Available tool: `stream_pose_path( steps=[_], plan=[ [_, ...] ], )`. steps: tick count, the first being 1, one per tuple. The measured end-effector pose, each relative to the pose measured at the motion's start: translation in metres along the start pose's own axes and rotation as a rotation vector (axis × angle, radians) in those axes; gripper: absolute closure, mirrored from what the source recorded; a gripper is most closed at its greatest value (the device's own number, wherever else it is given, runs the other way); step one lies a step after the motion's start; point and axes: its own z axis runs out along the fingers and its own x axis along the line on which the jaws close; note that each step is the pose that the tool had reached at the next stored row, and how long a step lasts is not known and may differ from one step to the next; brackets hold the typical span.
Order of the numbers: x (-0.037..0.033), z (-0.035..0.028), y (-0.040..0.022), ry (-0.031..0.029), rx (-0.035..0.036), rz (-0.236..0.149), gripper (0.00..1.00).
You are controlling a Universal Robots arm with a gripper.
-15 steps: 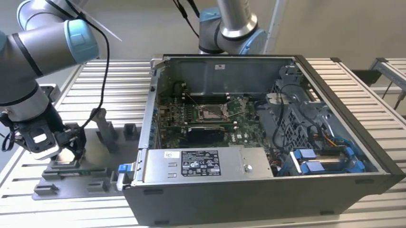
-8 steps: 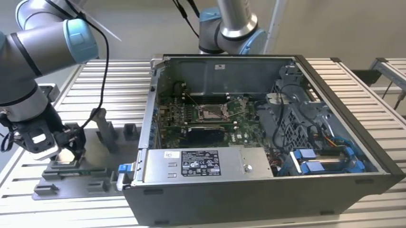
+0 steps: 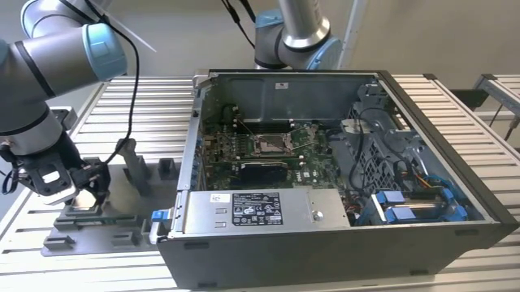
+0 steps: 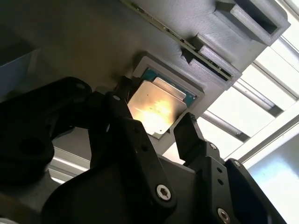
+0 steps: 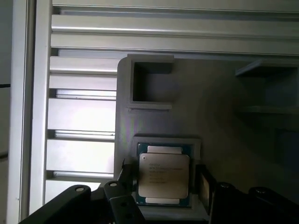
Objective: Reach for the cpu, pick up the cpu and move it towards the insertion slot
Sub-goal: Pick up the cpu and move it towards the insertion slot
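First wrist view has the cpu (image 5: 163, 175) lying flat, pale metal face up, in a shallow square holder (image 5: 196, 142). The gripper (image 5: 164, 182) is open: one black finger (image 5: 128, 179) stands just beside one edge of the chip and the other a little off the opposite edge. The chip sits between them, still down in its holder (whether the nearer finger touches it I cannot tell). The holder belongs to a grey plastic plate (image 5: 219, 102) that also carries a raised square pocket (image 5: 149, 84). The plate lies on a ribbed metal table (image 5: 84, 116).

In the exterior view the gripper hangs low over that plate at the exterior view's left, with upright grey posts (image 3: 134, 164) near it. The insertion slot (image 3: 271, 143) lies well apart, on a green board (image 3: 219, 164) inside an open computer case (image 3: 325, 255). The case's side wall (image 3: 195, 140) stands between plate and slot, and a larger black recess (image 3: 260, 172) sits just beside the slot.
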Motion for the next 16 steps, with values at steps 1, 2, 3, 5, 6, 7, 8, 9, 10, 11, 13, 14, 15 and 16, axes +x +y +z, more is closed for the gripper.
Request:
stream_pose_path(
  steps=[1,2,3,5,6,7,8,9,10,11,13,14,15,16],
  plan=[
    [-0.0002,0.0,0.0,-0.0001,-0.0001,0.0,0.0],
    [-0.0002,0.0,0.0,0.0,0.0,0.0,0.0],
    [-0.0002,0.0,0.0,0.0,0.0,0.0,0.0],
    [-0.0003,0.0001,0.0,-0.0001,0.0,0.0,0.0],
    [-0.0003,0.0001,0.0,-0.0001,-0.0001,0.0,0.0],
    [-0.0003,0.0,0.0,0.0,0.0,0.0,0.0],
    [-0.0003,0.0,0.0,0.0,0.0,0.0,0.0],
    [-0.0003,0.0,0.0,0.0,0.0,0.0,0.0],
    [-0.0004,0.0,0.0,-0.0001,0.0,0.0,1.0],
    [-0.0004,0.0,0.0,0.0,0.0,0.0,1.0],
    [-0.0004,0.0,0.0,0.0001,0.0,0.0,1.0],
    [-0.0004,0.0,0.0,0.0001,0.0001,0.0,1.0],
    [-0.0005,0.0,0.0,0.0,0.0,0.0,1.0],
    [-0.0005,0.0,0.0,0.0,0.0,0.0,1.0]
  ],
)
